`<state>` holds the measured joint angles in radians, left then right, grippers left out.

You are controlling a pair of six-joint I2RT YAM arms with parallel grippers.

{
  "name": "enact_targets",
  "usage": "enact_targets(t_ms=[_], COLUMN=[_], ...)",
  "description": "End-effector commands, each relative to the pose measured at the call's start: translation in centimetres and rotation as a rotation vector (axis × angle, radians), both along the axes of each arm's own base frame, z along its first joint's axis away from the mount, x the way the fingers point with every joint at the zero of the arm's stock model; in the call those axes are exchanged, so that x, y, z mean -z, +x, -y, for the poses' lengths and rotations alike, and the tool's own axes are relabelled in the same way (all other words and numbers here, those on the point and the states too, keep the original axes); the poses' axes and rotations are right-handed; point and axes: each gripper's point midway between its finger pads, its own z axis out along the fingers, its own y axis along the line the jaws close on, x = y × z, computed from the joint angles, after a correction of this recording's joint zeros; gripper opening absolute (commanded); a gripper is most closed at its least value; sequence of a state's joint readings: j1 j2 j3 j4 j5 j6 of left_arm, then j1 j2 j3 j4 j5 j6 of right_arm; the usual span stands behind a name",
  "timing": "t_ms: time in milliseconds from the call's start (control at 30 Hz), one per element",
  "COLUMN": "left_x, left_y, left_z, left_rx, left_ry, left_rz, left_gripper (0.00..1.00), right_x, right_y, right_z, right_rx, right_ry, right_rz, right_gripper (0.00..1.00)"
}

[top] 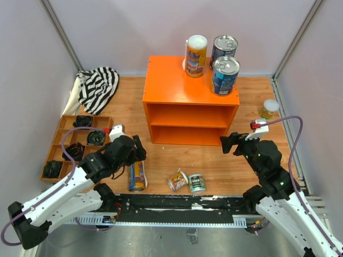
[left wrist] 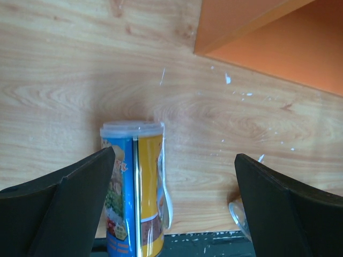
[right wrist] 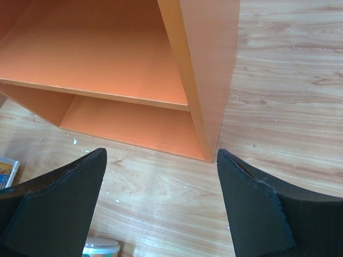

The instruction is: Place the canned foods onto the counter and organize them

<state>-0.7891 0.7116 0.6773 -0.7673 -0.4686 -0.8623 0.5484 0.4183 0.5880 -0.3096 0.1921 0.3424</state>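
Counter (top: 190, 96) is sitting upper centre of the top view, carrying two wide blue tins (top: 225, 75) and one tall yellow tin (top: 196, 56). Second tall tin (top: 137, 176) is lying on its side at lower left, beneath your left gripper (left wrist: 174, 158), whose jaws are standing wide apart and empty. It looks rigid, smooth and likely to roll, so take it across mid-body. Small tins (top: 196, 183) are waiting lower centre. Right gripper (right wrist: 161, 155) is hanging spread and holding nothing.
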Motion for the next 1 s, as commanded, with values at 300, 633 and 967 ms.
enact_targets(t_ms=[300,633,967], left_x=[5.7,6.7,8.6], left_y=[-1.5,-1.8,-1.9], left_z=[0.6,-0.6,-0.4], left_rx=[-0.052,-0.098,-0.108], left_ry=[-0.002,0.046,0.059], left_rz=[-0.173,-0.194,-0.226], left_gripper=[0.99,0.99,0.99], right_x=[-0.1,0.0,0.2], right_y=[0.0,0.0,0.1], right_z=[-1.7,-2.1,-2.3], right_rx=[-0.054,-0.072,-0.078], right_ry=[0.084,0.088,0.093], right_rz=[0.030,0.035,0.034], right_gripper=[0.85,0.85,0.85])
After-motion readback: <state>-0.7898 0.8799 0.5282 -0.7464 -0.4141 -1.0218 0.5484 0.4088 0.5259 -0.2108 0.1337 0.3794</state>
